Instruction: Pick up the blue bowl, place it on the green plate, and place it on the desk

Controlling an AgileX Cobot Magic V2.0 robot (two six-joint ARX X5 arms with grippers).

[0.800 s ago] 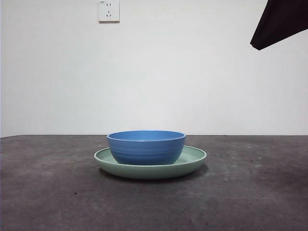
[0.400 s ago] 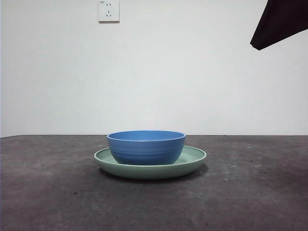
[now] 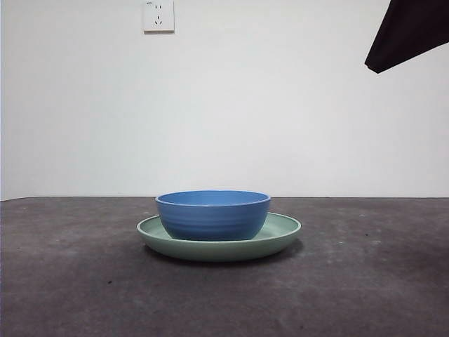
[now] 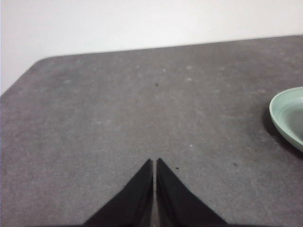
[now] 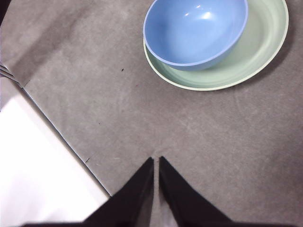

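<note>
The blue bowl (image 3: 213, 215) sits upright in the green plate (image 3: 282, 232), a little off the plate's middle, so that more bare green shows on one side of it in the right wrist view. The plate lies flat on the table (image 3: 70, 281), roughly midway across it in the front view. Bare table stretches to either side of the plate and in front of it.

The left claw (image 4: 155, 163) hangs over bare table with its two black jaws pressed together, tips almost touching. Only the plate's rim (image 4: 286, 116) shows at the side of its view, well apart from the jaws, and the table's rounded corner and far edge lie beyond against the white wall.

The right claw (image 5: 155, 161) is likewise pressed together, holding nothing. It hovers near the table's edge, where the grey top gives way to a white surface just beside the jaws. The bowl (image 5: 196, 30) and plate (image 5: 265, 45) lie ahead of it, apart from the jaws, with bare table between.

A black arm tip (image 3: 410, 35) shows at the front view's upper corner.
</note>
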